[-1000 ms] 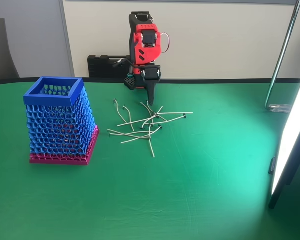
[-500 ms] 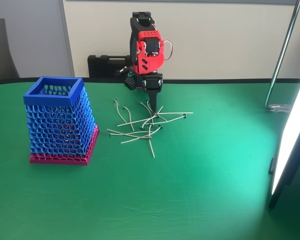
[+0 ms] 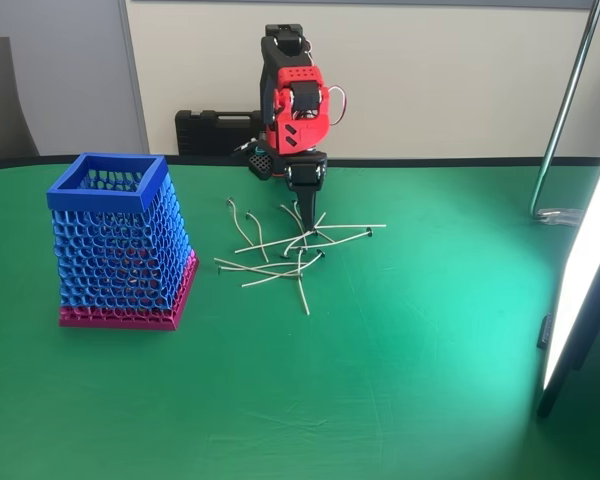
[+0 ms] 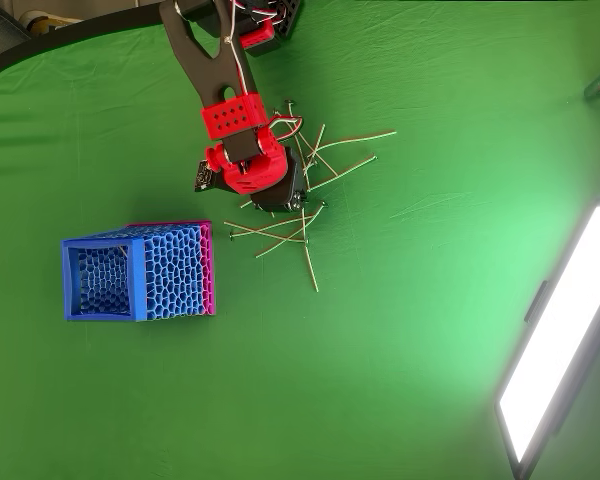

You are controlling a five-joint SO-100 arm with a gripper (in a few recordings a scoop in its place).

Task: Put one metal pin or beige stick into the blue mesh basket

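My gripper [image 3: 302, 212] points straight down into the far edge of the stick pile. In the fixed view I see only one dark tapered tip, so I can't tell whether the jaws are apart or closed, or whether anything is pinched. From overhead my own red wrist covers the fingertips and the sticks under it.

Beige sticks [image 3: 298, 250] lie crossed in a loose heap on the green table [image 3: 380, 380]. They overlap too much for a count. One stick [image 4: 309, 266] pokes out of the heap toward 6 o'clock in the overhead view, and two run out toward 2 o'clock.

Blue mesh basket [image 3: 120, 240] stands upright, well apart from the pile, at 9 o'clock of it in the fixed view and 8 o'clock overhead. Overhead looks into its mouth [image 4: 102, 280]: mesh walls and floor visible, no stick that I can make out inside.

A lit panel [image 3: 580, 280] is cut off at the right edge. A black case [image 3: 215, 130] sits behind my base.
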